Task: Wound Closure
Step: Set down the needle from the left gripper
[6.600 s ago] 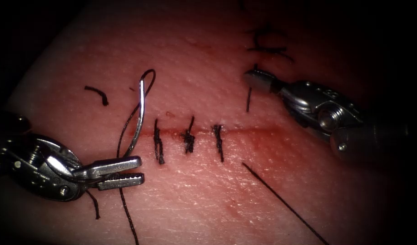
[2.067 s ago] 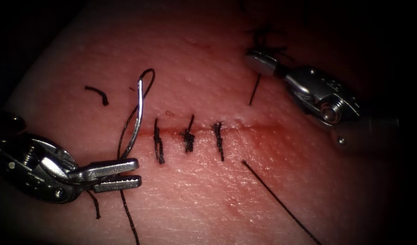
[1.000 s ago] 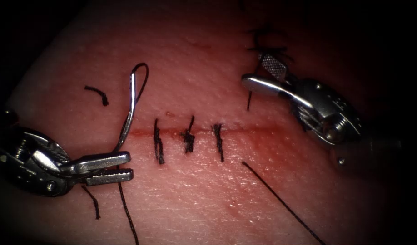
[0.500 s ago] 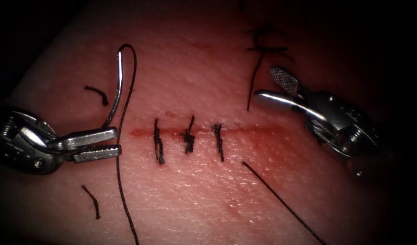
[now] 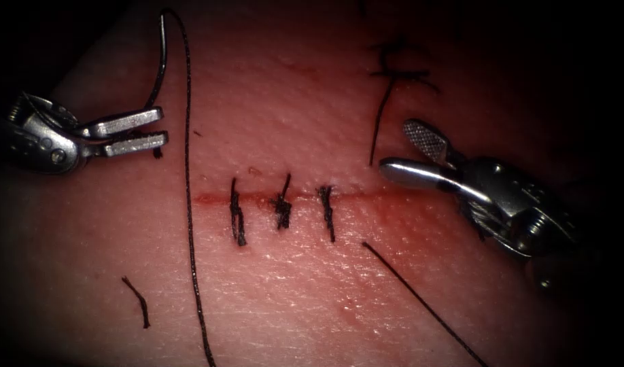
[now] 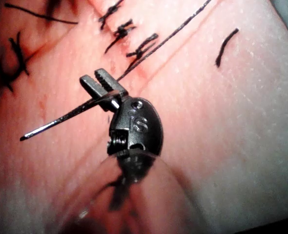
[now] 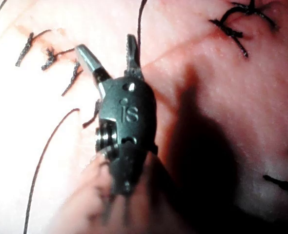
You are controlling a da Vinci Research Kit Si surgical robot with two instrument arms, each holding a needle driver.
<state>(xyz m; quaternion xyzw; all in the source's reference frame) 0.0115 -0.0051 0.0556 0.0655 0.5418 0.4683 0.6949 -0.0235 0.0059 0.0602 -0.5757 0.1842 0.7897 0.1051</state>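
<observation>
The tissue (image 5: 312,285) has a horizontal cut (image 5: 387,195) crossed by three dark stitches (image 5: 282,204). My left tool (image 5: 164,126) is beyond the cut's left end, lifted off the surface. It is shut on the curved needle (image 5: 159,61) near one end. The needle arcs upward, free of the tissue. Black thread (image 5: 188,204) runs from the needle's far end down across the tissue. My right tool (image 5: 395,145) is at the cut's right end, open and empty, beside a thread tail (image 5: 378,126). In the wrist views, the left jaws (image 6: 91,75) pinch the needle (image 6: 61,123) and the right jaws (image 7: 105,43) are spread.
A knotted stitch (image 5: 393,64) sits above the right tool. A straight strand of thread (image 5: 421,302) lies diagonally at the lower right. A short cut end of thread (image 5: 139,299) lies at the lower left. Red fluid stains the cut line.
My left tool has carried the needle up and to the left, drawing the thread along. My right tool, still open, has shifted down and slightly right.
</observation>
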